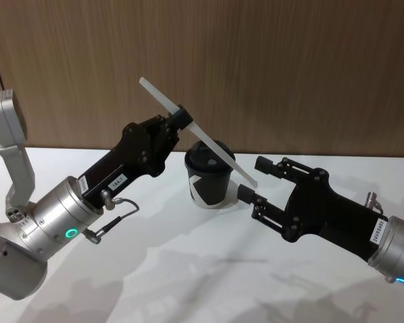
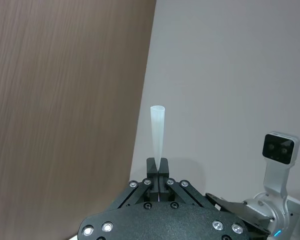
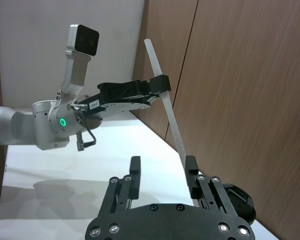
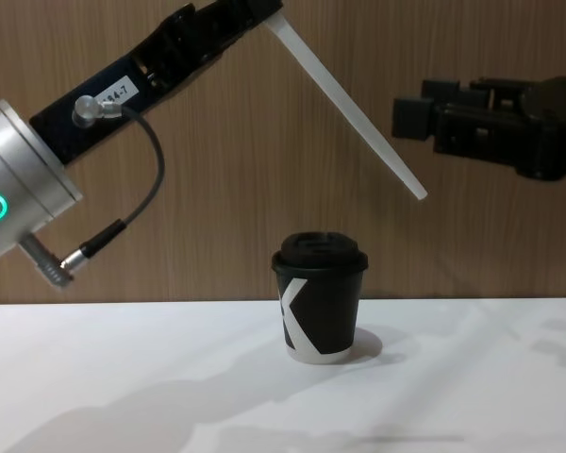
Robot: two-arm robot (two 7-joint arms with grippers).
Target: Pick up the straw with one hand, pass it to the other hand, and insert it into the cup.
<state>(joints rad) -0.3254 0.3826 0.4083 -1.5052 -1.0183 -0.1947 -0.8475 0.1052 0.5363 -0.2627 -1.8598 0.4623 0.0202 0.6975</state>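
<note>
I have the left end effector (image 1: 182,118) in the upper middle of the head view, its two fingers clamped tight on the straw (image 1: 158,95) about a third of the way down from the straw's top end. The straw slants from upper left to lower right, passing in front of the cup (image 1: 209,185) in that view. In the chest view its lower end hangs in the air above and to the right of the cup's domed lid, well clear of it.

The right end effector (image 1: 254,180) sits at centre right, fingers spread wide apart and gripping nothing. The straw's lower tip shows between them in the head view. In the right wrist view it ends just beside one finger, and I cannot tell whether it touches.

The cup stands upright on the white desk (image 1: 188,276), showing a bold white angular mark and no readable brand.

The white label (image 4: 116,93) on the left arm ends in "-7"; I cannot make out the rest. The label (image 1: 379,232) on the right arm looks like "24VRS485". A green ring (image 1: 71,233) glows on the left silver wrist.
</note>
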